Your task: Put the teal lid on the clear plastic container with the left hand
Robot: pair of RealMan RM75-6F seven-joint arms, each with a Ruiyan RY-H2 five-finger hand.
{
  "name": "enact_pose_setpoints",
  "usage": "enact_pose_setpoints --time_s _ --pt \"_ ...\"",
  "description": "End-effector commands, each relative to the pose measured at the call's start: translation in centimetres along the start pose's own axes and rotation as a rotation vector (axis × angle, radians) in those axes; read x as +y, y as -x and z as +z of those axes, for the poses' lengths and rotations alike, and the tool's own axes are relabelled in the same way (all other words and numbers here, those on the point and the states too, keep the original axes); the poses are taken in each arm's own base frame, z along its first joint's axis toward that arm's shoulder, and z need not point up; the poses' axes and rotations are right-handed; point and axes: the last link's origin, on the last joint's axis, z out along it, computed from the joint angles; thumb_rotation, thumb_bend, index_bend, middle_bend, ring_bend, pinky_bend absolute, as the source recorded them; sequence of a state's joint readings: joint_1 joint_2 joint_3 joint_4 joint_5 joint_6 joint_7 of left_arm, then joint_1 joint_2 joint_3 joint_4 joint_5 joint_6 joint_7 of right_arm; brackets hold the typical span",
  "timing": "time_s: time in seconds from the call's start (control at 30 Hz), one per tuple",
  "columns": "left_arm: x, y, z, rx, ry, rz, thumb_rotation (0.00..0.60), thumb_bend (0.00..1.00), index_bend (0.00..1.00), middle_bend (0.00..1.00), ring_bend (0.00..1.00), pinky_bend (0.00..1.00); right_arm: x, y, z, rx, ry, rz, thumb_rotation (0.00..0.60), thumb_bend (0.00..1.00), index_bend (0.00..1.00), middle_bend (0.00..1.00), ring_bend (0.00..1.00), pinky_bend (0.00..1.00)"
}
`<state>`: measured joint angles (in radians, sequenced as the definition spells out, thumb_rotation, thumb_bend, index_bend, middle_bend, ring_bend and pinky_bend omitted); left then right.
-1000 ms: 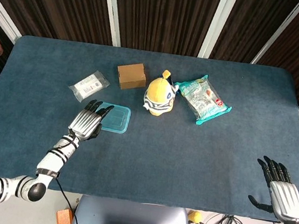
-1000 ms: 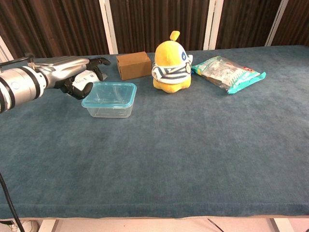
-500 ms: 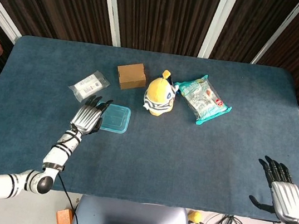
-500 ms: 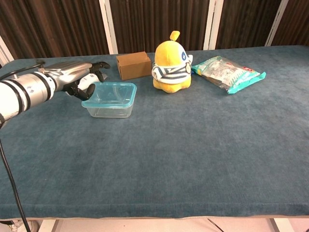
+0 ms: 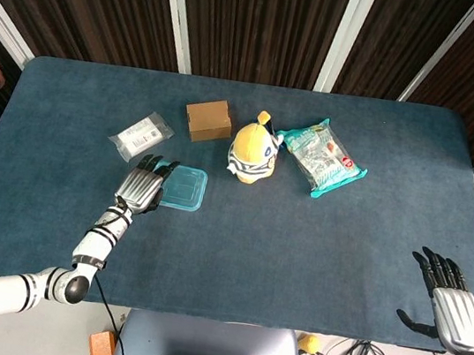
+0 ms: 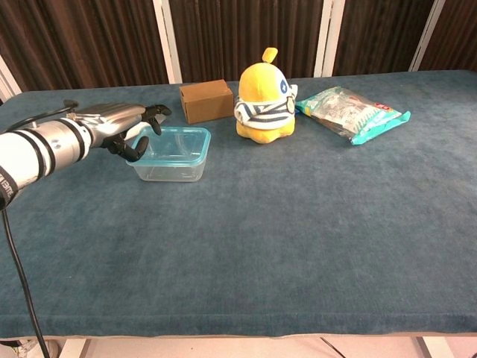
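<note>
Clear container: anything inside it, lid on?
The clear container looks empty through its walls, with the teal lid on top. The left hand covers its left edge, so that corner is hidden.

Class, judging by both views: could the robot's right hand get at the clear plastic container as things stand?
Probably not. The right hand sits open at the table's near right edge, far from the clear plastic container, which lies by the left hand.

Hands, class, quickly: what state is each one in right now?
Left hand: open, holding nothing, beside the clear plastic container, whose teal lid is already on.
Right hand: open, holding nothing.
</note>
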<state>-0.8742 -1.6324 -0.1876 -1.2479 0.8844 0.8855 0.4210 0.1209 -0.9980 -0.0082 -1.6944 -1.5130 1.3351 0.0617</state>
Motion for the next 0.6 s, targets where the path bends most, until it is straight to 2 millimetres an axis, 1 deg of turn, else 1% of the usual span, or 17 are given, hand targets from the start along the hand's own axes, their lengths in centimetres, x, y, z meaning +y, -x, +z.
enact_pose_setpoints --time_s 0.03,0.43,0.6 --pt "-0.1 0.2 0.0 -0.008 -0.005 0.005 0.6 0.73 0.0 0.22 0.01 0.0 0.0 0.0 0.0 -0.001 0.0 0.0 0.6 0.13 0.0 0.0 0.0 0.01" --pt "0.0 1.3 0.1 -0.05 -0.009 0.036 0.6 0.73 0.0 0.24 0.03 0.0 0.0 0.0 0.1 -0.002 0.001 0.001 0.6 0.13 0.0 0.0 0.0 0.01" --pt "0.3 1.7 -0.1 -0.068 0.001 0.053 0.6 0.73 0.0 0.26 0.04 0.0 0.0 0.0 0.1 -0.003 0.0 -0.001 0.6 0.13 0.0 0.0 0.0 0.01"
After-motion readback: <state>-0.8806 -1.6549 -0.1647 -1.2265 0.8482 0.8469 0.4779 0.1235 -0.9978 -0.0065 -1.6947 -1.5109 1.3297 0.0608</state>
